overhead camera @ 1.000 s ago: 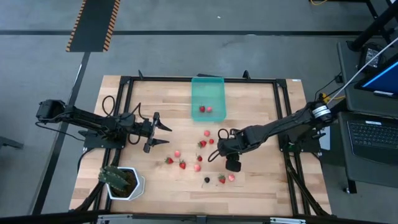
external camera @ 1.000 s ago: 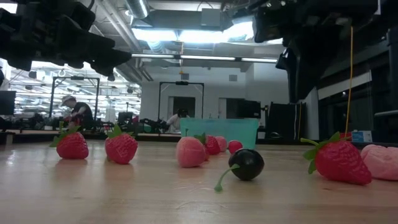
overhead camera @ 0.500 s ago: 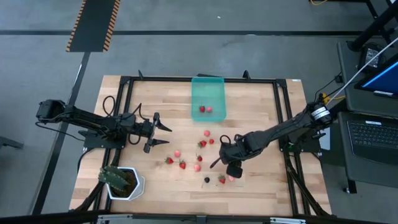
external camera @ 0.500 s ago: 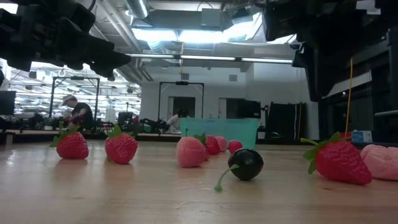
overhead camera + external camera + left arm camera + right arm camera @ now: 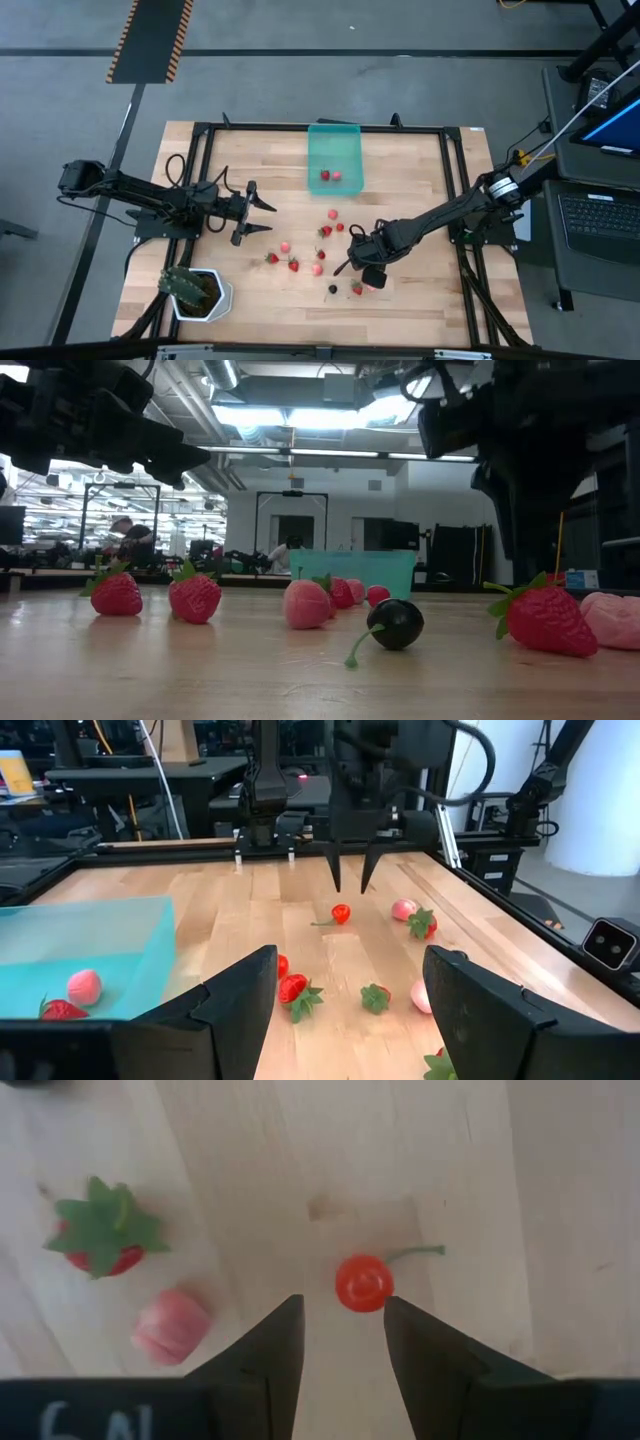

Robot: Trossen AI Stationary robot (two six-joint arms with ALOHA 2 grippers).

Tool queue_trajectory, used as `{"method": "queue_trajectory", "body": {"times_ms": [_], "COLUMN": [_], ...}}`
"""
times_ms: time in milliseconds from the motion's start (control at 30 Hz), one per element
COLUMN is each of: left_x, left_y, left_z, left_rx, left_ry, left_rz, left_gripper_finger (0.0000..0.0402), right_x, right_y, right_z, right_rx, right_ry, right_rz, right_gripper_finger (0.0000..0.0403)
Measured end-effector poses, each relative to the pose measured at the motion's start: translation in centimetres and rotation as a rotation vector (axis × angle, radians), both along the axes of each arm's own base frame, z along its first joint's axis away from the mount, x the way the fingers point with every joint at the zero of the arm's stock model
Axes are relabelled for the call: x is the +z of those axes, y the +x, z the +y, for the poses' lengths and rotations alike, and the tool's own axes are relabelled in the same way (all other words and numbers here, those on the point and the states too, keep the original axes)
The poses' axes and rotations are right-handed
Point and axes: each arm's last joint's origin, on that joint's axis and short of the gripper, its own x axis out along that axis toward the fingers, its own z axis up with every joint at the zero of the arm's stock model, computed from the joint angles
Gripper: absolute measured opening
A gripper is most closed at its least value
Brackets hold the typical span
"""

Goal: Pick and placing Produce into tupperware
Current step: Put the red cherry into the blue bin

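The teal tupperware [image 5: 334,150] stands at the table's far middle with two fruits [image 5: 330,176] inside. Several red and pink strawberries [image 5: 293,265] lie loose on the wood in the middle of the table. A small dark-red cherry [image 5: 363,1283] with a green stem lies near the near edge, a red strawberry [image 5: 100,1238] and a pink one [image 5: 170,1325] beside it. My right gripper [image 5: 343,1342] points down over the cherry, open, its fingertips just short of it; the left wrist view shows the right gripper [image 5: 350,888] above the cherry [image 5: 340,913]. My left gripper [image 5: 258,212] hovers open at the table's left.
A white pot with a green plant [image 5: 197,292] stands at the near left corner. A black frame [image 5: 200,130] runs around the table's edges. Bare wood lies right of the fruits [image 5: 420,280].
My right gripper has moved toward the table's near edge and a little left, coming lower over the cherry. The fruits and the left arm have stayed put.
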Motion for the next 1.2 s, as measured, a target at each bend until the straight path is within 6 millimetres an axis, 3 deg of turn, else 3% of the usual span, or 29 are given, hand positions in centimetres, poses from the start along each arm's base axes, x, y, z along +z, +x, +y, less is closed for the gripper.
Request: {"method": "queue_trajectory", "body": {"times_ms": [800,1200], "left_x": [-0.3,-0.4], "left_y": [0.0,0.0], "left_z": [0.0,0.0], "left_rx": [0.0,-0.001], "left_ry": [-0.003,-0.003], "left_rz": [0.033,0.038], "left_gripper_finger": [0.0245,0.0245], "right_x": [-2.2,-4.3], "right_y": [0.4,1.3], "right_z": [0.2,0.4], "right_rx": [-0.003,0.0], "right_ry": [-0.028,-0.05], "right_rz": [0.068,0.068], "right_gripper_finger": [0.0143,0.0143]}}
